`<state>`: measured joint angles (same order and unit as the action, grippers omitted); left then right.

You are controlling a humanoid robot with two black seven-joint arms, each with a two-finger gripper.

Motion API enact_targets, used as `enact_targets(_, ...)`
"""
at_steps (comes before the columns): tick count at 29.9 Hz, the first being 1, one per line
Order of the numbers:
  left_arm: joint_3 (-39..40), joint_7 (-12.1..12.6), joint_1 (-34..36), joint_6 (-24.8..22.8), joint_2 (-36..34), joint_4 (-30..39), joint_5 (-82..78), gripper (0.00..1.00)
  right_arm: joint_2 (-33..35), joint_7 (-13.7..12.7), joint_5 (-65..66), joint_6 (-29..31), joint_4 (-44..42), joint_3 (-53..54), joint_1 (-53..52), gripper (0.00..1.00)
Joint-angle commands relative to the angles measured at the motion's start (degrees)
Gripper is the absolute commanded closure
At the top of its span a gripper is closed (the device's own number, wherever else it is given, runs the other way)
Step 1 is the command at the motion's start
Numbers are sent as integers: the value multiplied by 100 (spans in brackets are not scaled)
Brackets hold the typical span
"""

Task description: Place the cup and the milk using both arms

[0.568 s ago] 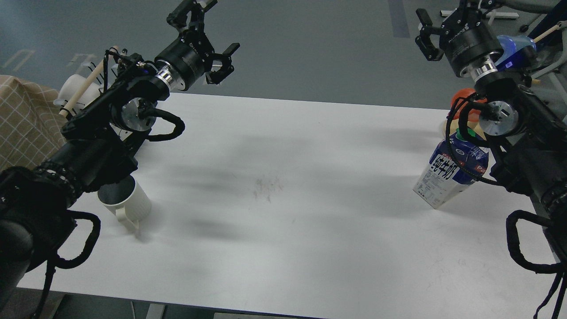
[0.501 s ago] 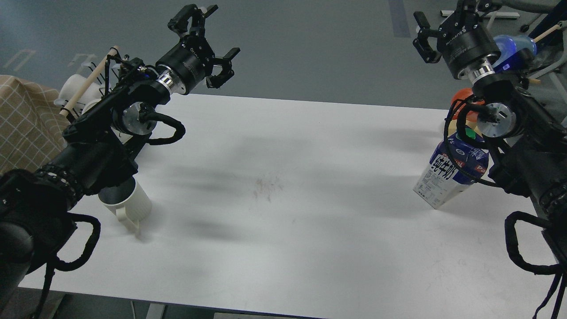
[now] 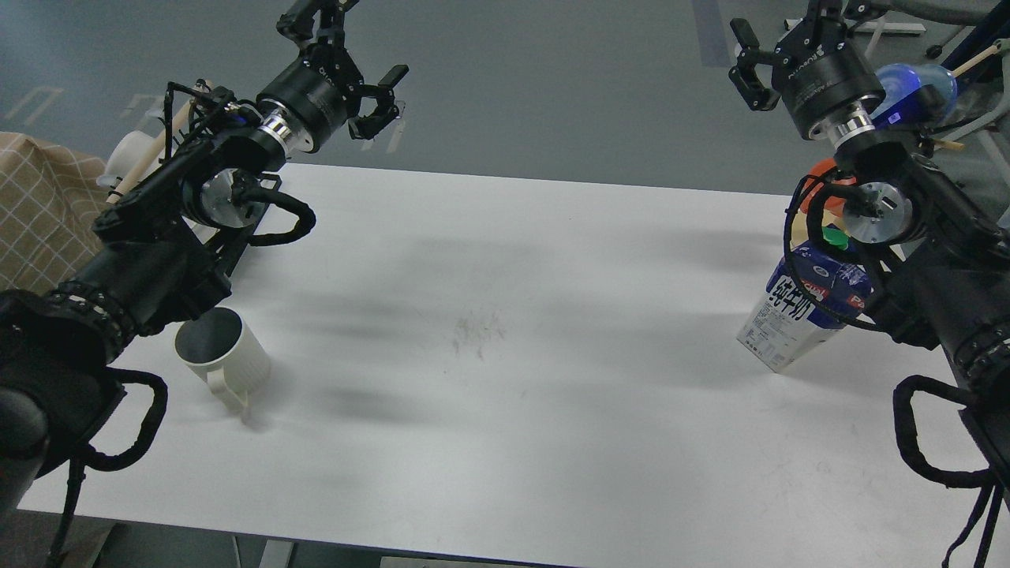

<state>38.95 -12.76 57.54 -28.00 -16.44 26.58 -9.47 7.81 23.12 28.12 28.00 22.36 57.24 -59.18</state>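
Left tool [image 3: 347,47] is up high past the far edge of the surface, fingers spread well apart with nothing between them. It sits over the grey floor, not over the tabletop at all. Right tool [image 3: 777,43] is the same deal on the other side, raised beyond the far right corner, and its fingers look spread too, though one is cut off by the top edge. Nothing in it either.

Working outward: under the left arm, near the front left of the white rectangular surface [image 3: 505,355], stands the cream-white ribbed mug [image 3: 225,355]. It's upright, squarish handle pointing toward the near edge, and the dark grey inside looks empty from this angle. The arm's forearm hangs just above and beside it, not touching as far as I can see.

On the right side sits the dark blue and white gable-top milk carton [image 3: 801,315], green round cap on, big Chinese characters facing the camera. It's partly hidden by the right arm's cable loop and elbow. It's well apart from the mug, the whole middle of the surface between them.

Behind the carton there's something orange [image 3: 824,177], mostly blocked, can't tell what's in it. A tan checked cloth [image 3: 39,205] shows at far left.
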Motion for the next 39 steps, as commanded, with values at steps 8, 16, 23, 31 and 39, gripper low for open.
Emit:
enact_targets(8,-28,-51,2,0,88,-171,-11,1,-52,-9,1,0,14,7,-6,0)
enact_targets(16,7,-78,2,0,44,-144,24,1,-122,-18,1,0,14,-29,-6,0)
enact_targets(23,-19,-209,20,0,45,-109,16,1,-122,-27,1,0,14,-55,-24,0)
enact_targets(31,-28,-218,-77,0,53,-109,7,1,-87,-27,1,0,14,-72,-24,0)
enact_targets(39,7,-236,-33,0,79,-109,16,1,-52,-27,1,0,14,-81,-50,0)
